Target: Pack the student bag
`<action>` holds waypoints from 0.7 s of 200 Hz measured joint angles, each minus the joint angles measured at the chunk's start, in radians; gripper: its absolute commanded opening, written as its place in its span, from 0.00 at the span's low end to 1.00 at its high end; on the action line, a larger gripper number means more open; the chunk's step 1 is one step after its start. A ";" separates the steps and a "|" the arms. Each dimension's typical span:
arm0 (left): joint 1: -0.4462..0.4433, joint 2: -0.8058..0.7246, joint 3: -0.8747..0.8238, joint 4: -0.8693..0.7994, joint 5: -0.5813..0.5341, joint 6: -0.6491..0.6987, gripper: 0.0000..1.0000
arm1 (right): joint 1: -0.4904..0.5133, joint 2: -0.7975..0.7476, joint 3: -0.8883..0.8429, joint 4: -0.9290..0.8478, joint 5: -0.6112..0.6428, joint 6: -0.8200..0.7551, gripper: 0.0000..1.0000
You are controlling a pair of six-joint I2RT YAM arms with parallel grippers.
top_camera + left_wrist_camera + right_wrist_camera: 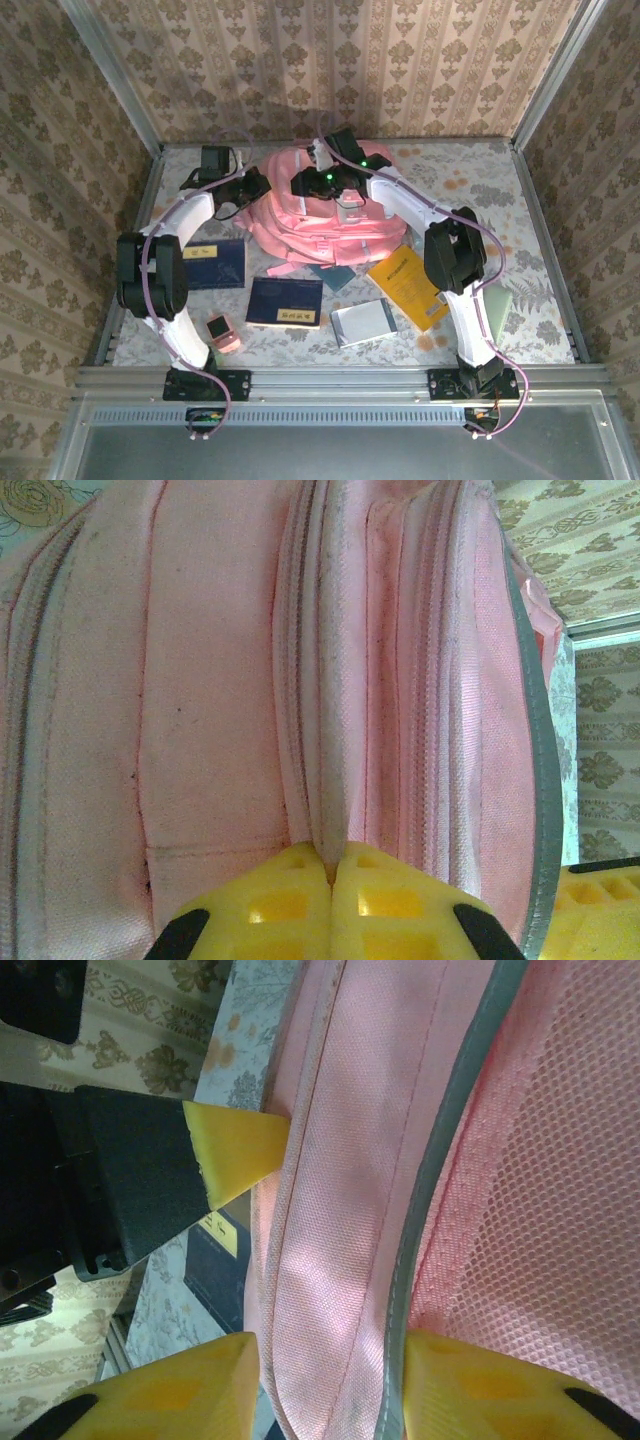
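The student bag (322, 228), a big pink backpack with pale panels, lies at the back middle of the table. My left gripper (262, 190) is at its left side, and my right gripper (315, 182) is over its top. In the left wrist view the left gripper (331, 865) is shut on a raised fold of the bag (220, 680) beside a zip line. In the right wrist view the right gripper (330, 1370) is closing on the bag's (340, 1160) pink, grey-trimmed edge, which fills the gap between its fingers. A yellow fingertip (235, 1145) of the left gripper presses the same edge.
In front of the bag lie two dark blue books (213, 264) (286, 301), an orange book (407, 285), a silvery notebook (363, 322) and a small pink item (223, 332). The black box (215, 160) at the back left is part of my left arm. Patterned walls enclose the table.
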State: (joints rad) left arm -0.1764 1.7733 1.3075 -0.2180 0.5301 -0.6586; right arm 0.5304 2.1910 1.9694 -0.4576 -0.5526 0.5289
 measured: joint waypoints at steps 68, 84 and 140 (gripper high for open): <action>-0.001 0.000 0.010 -0.022 0.000 0.000 0.00 | 0.018 0.004 -0.042 -0.011 -0.011 0.000 0.32; -0.002 0.000 0.013 -0.026 -0.003 0.000 0.00 | 0.018 0.004 -0.048 -0.012 -0.018 0.000 0.31; -0.008 0.000 0.037 -0.053 -0.009 0.006 0.00 | 0.017 0.005 -0.048 -0.010 -0.018 0.007 0.00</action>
State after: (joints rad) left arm -0.1841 1.7733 1.3445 -0.2707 0.5213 -0.6525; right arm 0.5476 2.1960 1.9209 -0.4671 -0.5705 0.5358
